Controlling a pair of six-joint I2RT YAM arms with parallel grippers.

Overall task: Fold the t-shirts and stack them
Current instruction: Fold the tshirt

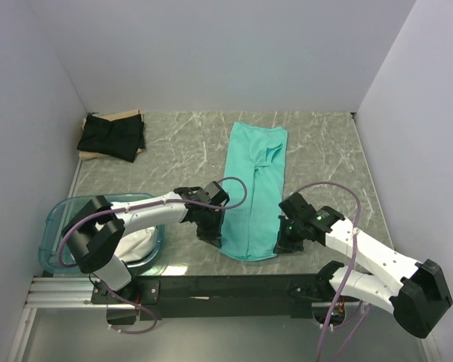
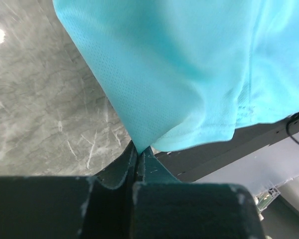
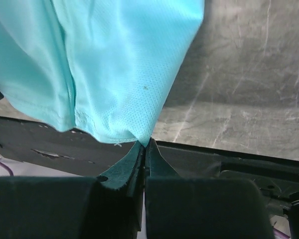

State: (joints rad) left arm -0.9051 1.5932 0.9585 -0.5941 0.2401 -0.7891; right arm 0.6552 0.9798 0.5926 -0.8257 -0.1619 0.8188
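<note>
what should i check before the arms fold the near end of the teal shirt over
1. left jaws shut on the teal t-shirt, near left corner: ok
2. right jaws shut on its near right corner: ok
3. shirt lies as one long narrow strip, far end resting on the table: ok
4. nothing lying on the strip where the near end would land: ok
5. both corners raised evenly: cannot tell
6. black t-shirt folded at far left, apart from the strip: ok
</note>
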